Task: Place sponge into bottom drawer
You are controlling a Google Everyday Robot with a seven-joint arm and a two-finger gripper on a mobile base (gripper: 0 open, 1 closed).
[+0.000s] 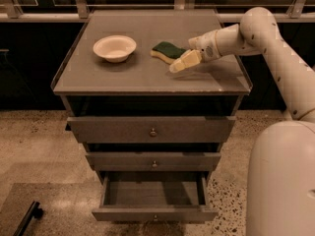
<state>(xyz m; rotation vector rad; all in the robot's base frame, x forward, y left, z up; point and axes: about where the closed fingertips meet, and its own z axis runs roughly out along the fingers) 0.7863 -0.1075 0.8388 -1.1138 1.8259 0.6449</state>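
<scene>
Gripper (183, 63) just beside sponge (167, 50) on cabinet top (142, 77); btm drawer (153, 214) open.

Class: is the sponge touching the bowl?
Apart: the camera view shows bare cabinet top between sponge and bowl; the end effector is next to the sponge.

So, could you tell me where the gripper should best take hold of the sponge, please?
Probably across its long wavy edges, from above: the sponge lies flat, green layer up, on the cabinet top. The gripper sits just beside its right end.
</scene>
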